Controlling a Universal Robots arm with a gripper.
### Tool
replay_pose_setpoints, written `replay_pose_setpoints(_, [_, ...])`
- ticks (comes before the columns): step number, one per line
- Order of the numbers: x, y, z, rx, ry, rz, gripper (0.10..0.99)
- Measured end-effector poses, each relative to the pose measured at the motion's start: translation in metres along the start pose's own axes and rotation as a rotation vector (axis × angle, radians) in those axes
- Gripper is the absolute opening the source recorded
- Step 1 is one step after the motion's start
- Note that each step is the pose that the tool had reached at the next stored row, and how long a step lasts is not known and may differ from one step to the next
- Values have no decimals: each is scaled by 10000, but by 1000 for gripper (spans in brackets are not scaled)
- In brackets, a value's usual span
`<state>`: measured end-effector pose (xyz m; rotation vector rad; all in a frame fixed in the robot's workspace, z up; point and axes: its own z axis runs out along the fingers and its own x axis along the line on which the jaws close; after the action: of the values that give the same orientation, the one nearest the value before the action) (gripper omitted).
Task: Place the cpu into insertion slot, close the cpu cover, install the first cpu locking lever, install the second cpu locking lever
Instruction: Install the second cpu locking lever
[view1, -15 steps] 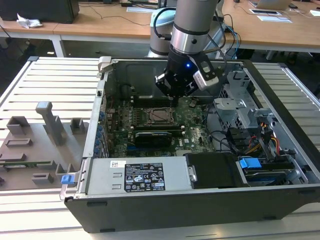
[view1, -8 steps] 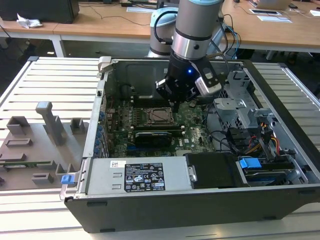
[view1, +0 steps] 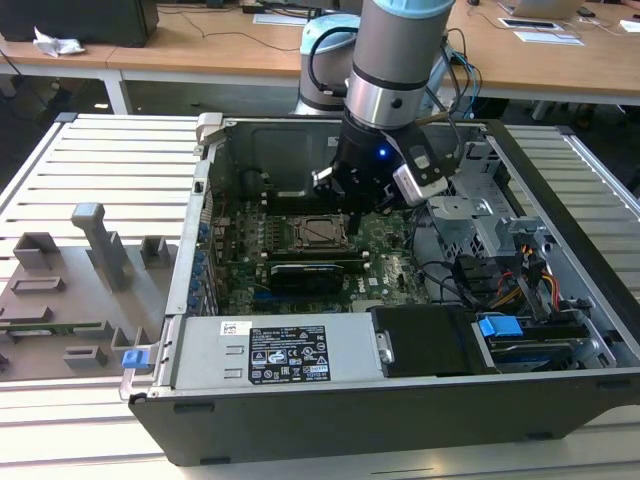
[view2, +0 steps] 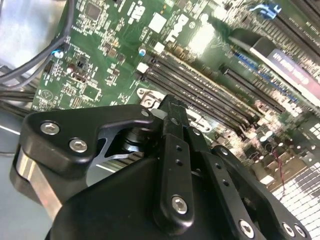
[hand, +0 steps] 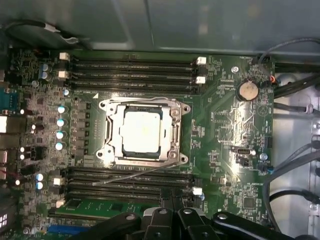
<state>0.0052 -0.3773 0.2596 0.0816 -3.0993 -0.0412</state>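
Note:
The cpu (hand: 141, 131), a pale silver square, lies in the insertion slot (hand: 184, 108) on the green motherboard. The silver cpu cover (hand: 113, 134) lies flat around it as a frame. A thin wire locking lever (hand: 135, 175) sticks out at an angle from the socket's edge, across the memory slots. My gripper (hand: 170, 192) is shut with nothing between its fingers and hangs above the board, a short way off the socket on the lever's side. In the second wrist view the gripper (view2: 169, 102) shows its black fingers pressed together. In the exterior view the gripper (view1: 345, 198) hovers just to the right of the socket (view1: 318, 232).
Long black memory slots (hand: 130, 70) run on both sides of the socket. A coin battery (hand: 247, 90) and loose cables (hand: 295, 165) lie beside them. The case holds a power supply (view1: 280, 355) and drive bays (view1: 510, 290). A grey fixture tray (view1: 70, 290) sits at the exterior view's left.

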Motion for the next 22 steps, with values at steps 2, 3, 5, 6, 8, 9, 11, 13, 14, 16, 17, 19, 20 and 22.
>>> replay_pose_setpoints(2, [2, -34, 0, 1, 0, 1, 106])
replay_pose_setpoints(3, [3, -50, 0, 0, 0, 1, 106])
replay_pose_setpoints(5, [5, -86, 3, -1, 0, 0, 106])
replay_pose_setpoints(6, [5, -95, 5, -1, 0, 0, 106])
replay_pose_setpoints(8, [6, -115, 22, -2, -1, 2, 106])
replay_pose_setpoints(9, [5, -120, 35, -1, 0, 2, 106])
replay_pose_setpoints(11, [5, -128, 61, -1, 0, 1, 106])
replay_pose_setpoints(13, [4, -132, 81, 0, 0, 0, 106])
replay_pose_setpoints(14, [3, -138, 115, -1, 0, 1, 106])
replay_pose_setpoints(16, [1, -140, 144, -436, -22, -18, 106])
replay_pose_setpoints(17, [1, -140, 144, -664, -34, -28, 106])
replay_pose_setpoints(19, [4, -143, 184, -1234, -65, -50, 106])
replay_pose_setpoints(20, [16, -146, 302, -1237, -64, -51, 106])
replay_pose_setpoints(22, [27, -147, 355, -1243, -64, -51, 106])
